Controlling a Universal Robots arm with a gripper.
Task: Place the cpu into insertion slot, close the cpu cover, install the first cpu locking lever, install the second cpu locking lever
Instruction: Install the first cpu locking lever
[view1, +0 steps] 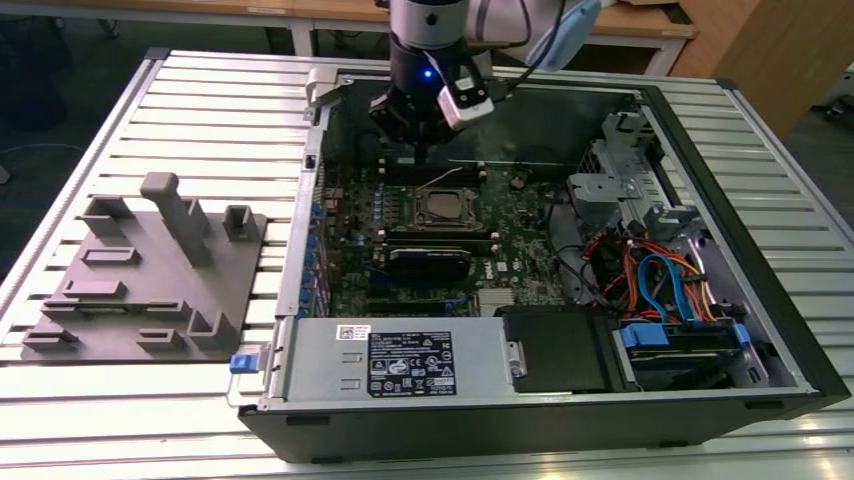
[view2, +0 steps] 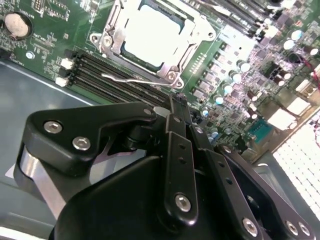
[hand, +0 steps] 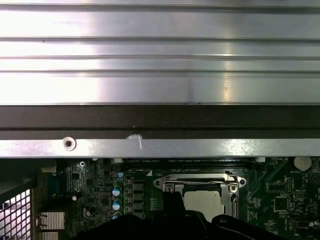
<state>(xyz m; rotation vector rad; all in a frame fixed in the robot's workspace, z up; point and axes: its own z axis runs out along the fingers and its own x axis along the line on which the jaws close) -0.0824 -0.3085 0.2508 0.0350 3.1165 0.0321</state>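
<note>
In the exterior view my gripper (view1: 423, 160) hangs inside the open computer case, just behind the insertion slot (view1: 447, 208) on the green motherboard (view1: 354, 270). The cpu (view2: 150, 35) lies in the slot with its silver-grey top showing. The cpu cover (view2: 112, 37) lies flat around it as a silvery frame. A thin wire locking lever (view2: 132, 79) runs along the socket edge nearest my gripper (view2: 173, 102), whose black fingers are shut together with nothing between them. The first wrist view shows the cpu (hand: 202, 199) framed by the cover and a lever (hand: 200, 182) across it.
The case's metal walls (view1: 314, 150) ring the board. A power supply (view1: 400, 365) sits at the front, and a drive cage with blue and orange cables (view1: 667, 290) is on the exterior view's right. A black card (view1: 430, 262) lies beside the socket. A grey fixture (view1: 147, 270) stands outside the case.
</note>
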